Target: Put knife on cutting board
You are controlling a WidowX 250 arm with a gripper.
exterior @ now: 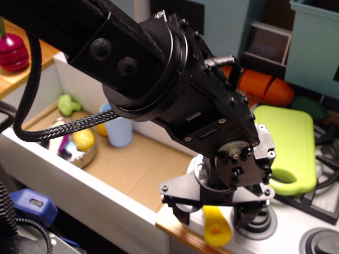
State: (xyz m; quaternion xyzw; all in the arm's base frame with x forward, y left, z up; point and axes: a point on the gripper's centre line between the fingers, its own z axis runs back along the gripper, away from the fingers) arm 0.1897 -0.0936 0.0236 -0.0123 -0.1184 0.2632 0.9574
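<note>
Near the front edge, gripper [216,210] jaws straddle the knife [217,228]; a shallow grip could drop it short of the cutting board [288,145].

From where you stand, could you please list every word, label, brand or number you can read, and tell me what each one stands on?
None can be read.
Black robot gripper: small pale marks on its housing, too blurred to read.
Yellow plastic toy knife handle: no text.
Lime-green plastic cutting board: no text.
Light blue cup: no text.
</note>
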